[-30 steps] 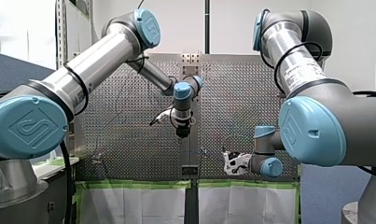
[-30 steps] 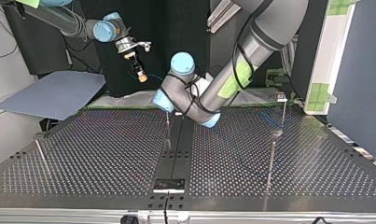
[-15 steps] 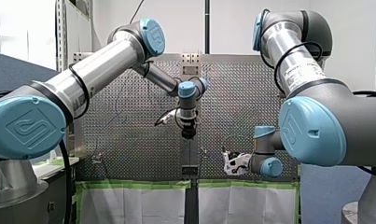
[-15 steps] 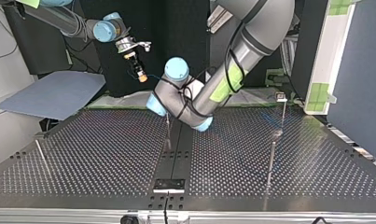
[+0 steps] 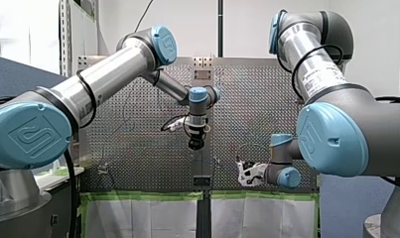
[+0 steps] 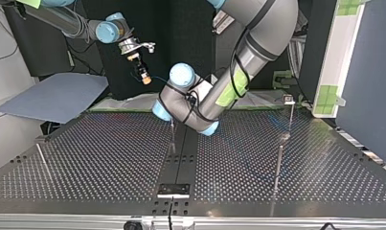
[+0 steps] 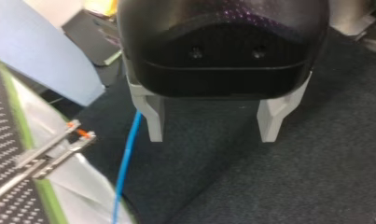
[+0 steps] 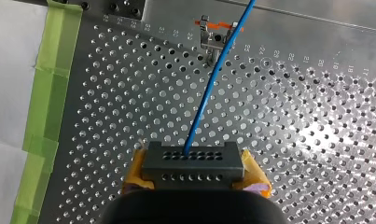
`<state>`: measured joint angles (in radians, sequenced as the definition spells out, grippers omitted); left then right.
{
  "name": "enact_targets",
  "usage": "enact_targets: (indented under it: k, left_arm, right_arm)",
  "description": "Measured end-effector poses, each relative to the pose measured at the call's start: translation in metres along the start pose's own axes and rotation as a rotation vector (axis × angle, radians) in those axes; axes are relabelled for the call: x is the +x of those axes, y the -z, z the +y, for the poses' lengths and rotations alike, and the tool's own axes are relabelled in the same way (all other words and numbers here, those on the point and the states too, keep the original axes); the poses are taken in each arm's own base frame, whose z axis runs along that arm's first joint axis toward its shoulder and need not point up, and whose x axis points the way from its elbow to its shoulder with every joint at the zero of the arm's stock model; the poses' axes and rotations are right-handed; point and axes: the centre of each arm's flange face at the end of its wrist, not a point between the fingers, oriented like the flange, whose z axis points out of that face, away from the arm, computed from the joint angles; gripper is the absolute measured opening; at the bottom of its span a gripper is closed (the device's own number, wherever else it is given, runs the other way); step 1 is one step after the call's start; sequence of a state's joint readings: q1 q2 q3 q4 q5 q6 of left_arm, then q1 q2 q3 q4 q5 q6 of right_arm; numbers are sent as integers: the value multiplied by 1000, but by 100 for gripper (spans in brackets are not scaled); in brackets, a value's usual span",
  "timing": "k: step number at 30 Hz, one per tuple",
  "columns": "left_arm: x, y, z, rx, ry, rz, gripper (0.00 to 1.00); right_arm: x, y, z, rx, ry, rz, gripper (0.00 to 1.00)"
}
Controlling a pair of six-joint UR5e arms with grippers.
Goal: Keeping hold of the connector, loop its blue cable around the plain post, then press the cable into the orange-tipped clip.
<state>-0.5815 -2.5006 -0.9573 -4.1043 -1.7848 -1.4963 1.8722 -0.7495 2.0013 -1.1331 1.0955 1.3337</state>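
My right gripper (image 8: 193, 175) is shut, its yellow pads clamping a dark grey connector (image 8: 192, 158). The blue cable (image 8: 212, 79) runs from the connector ahead past the orange-tipped clip (image 8: 216, 29) on the perforated plate. In the top view my right gripper (image 6: 143, 75) hangs above the table's far edge. My left gripper (image 7: 212, 137) is open with nothing between its grey fingers. The blue cable (image 7: 126, 161) passes just outside one finger, and the orange-tipped clip (image 7: 81, 134) sits further to that side. In the front view my left gripper (image 5: 195, 144) hovers near the table's middle.
A thin plain post (image 6: 173, 136) rises near the middle of the perforated table (image 6: 109, 163), under my left arm's wrist. Two more posts (image 6: 279, 163) stand at the top view's right and one (image 6: 42, 160) at its left. Green tape (image 8: 45, 107) edges the plate.
My left arm's wrist has shifted a little toward the top view's left, and its elbow has sunk. My right arm holds the connector in the same place.
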Motion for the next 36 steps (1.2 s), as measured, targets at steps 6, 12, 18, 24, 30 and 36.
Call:
enact_targets:
  k: [6, 12, 18, 24, 30, 36]
  left_arm:
    - [1, -6, -1, 2, -9, 14, 100]
    - [-10, 0, -1, 19, -4, -24, 100]
    - [-25, 9, 2, 25, 19, -76, 100]
    - [-24, -4, -4, 32, 22, -68, 100]
    - [-26, -22, -15, 60, 12, -63, 100]
    - [-41, -23, -13, 66, 42, -118, 100]
  right_arm:
    - [0, 0, 0, 0, 0, -1, 0]
    - [0, 0, 0, 0, 0, 0, 0]
    - [0, 0, 0, 0, 1, 0, 0]
    - [0, -1, 0, 1, 2, 0, 0]
    - [0, -1, 0, 2, 2, -1, 0]
    - [0, -1, -1, 2, 3, 0, 0]
